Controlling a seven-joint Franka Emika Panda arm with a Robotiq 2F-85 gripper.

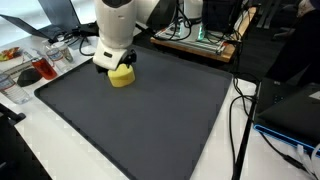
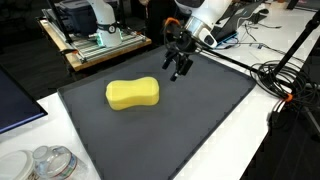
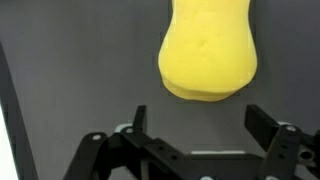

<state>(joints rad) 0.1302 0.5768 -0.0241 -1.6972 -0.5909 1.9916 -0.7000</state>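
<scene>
The yellow sponge [image 2: 133, 93] lies flat with the dark mat [image 2: 205, 125] under it, and nothing else on the mat is near the sponge. The gripper [image 2: 178, 71] hangs in the air just beside the sponge and does not touch it. In the wrist view its two fingers [image 3: 138, 118] are spread wide apart and hold nothing, with the sponge [image 3: 205, 55] just past their tips.
</scene>
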